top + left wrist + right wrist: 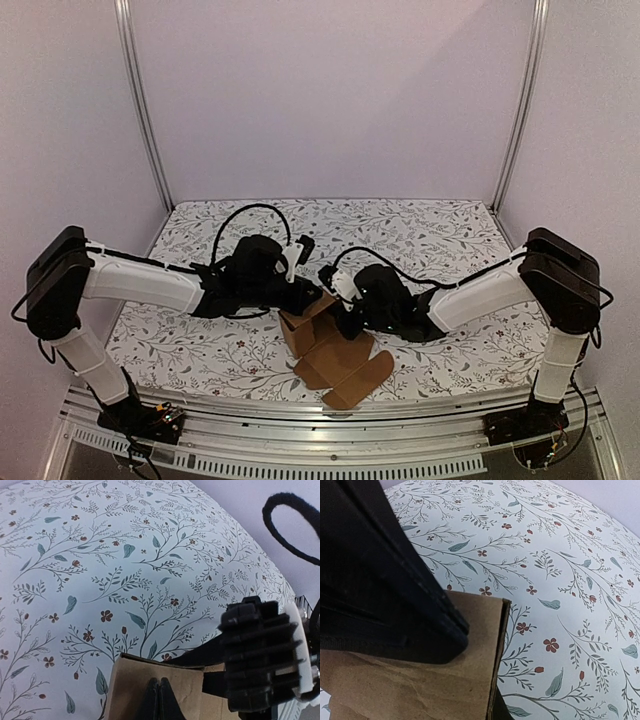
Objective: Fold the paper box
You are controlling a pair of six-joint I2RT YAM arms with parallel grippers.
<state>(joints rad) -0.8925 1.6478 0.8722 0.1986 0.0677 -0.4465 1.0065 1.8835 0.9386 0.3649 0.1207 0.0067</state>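
Left tool [308,292] shows fingers pressed shut at the paper box [335,355]; right tool [347,302], one finger laid on cardboard, grip unreadable. Box sits mid-table by the near edge, flaps reaching it. Tools crowd each other; open table [430,235] lies toward the far edge.

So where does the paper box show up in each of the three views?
Top external: paper box low centre of the picture.
Left wrist: paper box at the bottom edge, centre, cut off by the frame.
Right wrist: paper box at lower left, filling that corner.
Shared landmark: the floral table cover, in all three.
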